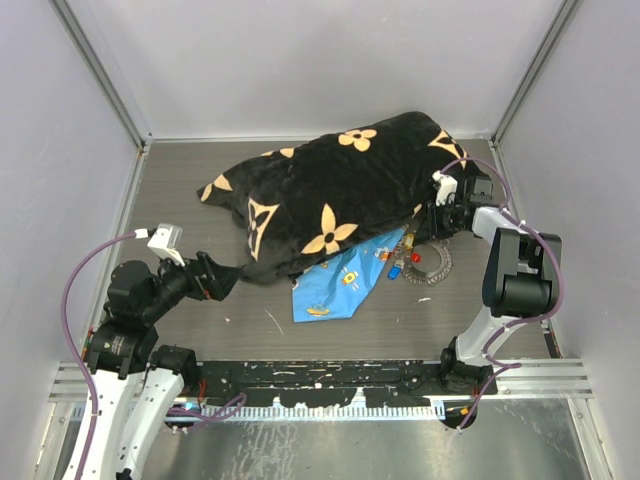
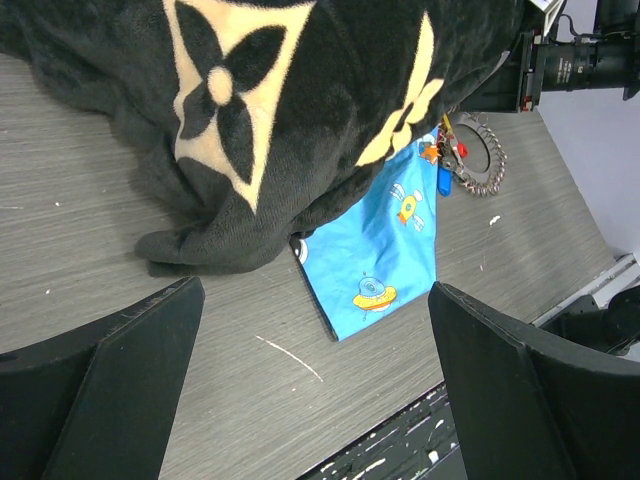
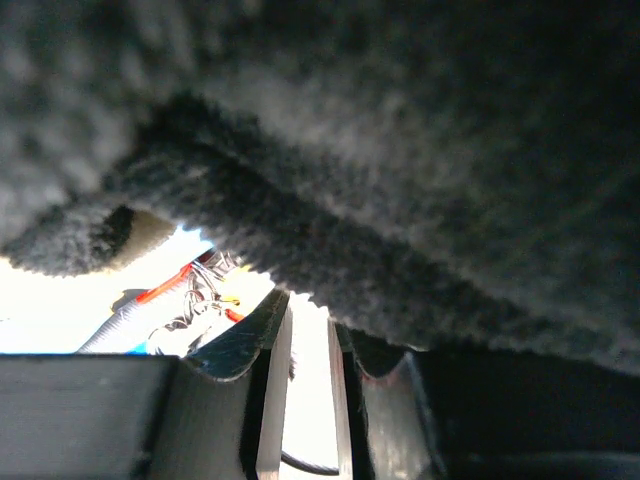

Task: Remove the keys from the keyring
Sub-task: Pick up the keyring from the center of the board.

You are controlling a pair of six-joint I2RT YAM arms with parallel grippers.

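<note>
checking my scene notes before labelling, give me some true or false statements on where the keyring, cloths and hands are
1. The left hand is wide open and holds nothing. True.
2. The blue patterned cloth lies on top of the black fuzzy blanket with tan flowers. False: the blanket covers part of the cloth.
3. The thin silvery chain-like keyring lies in plain view on the grey table. True.
4. The left hand touches the small keys with coloured heads. False: it is well apart from them, across the cloth.
5. The right hand is at the blanket's edge near the keys. True.
</note>
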